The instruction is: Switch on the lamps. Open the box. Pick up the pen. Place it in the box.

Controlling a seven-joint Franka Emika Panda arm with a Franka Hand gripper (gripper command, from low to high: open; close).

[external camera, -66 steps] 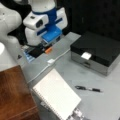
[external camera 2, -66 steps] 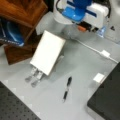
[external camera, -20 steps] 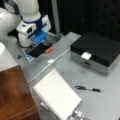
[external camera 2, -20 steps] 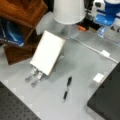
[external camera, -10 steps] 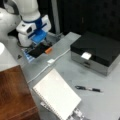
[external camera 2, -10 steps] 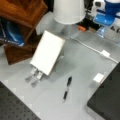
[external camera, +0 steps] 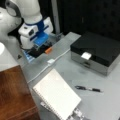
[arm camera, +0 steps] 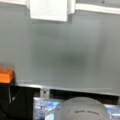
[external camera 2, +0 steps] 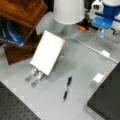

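My jaws are open on the blue and white gripper [external camera: 40,46]. It hangs well above the far left of the table [external camera: 105,100], right by a small orange stub [external camera: 48,50] and a white cord [external camera: 50,65] with a little white block on it. They hold nothing that I can see. In a front view the white lamp [external camera 2: 68,11] stands near the gripper [external camera 2: 106,23]. The box [external camera: 96,51] sits shut on the right, black lid down. The pen [external camera: 88,88] lies flat on the table, in front of the box and beside the white notebook [external camera: 57,96], touching neither
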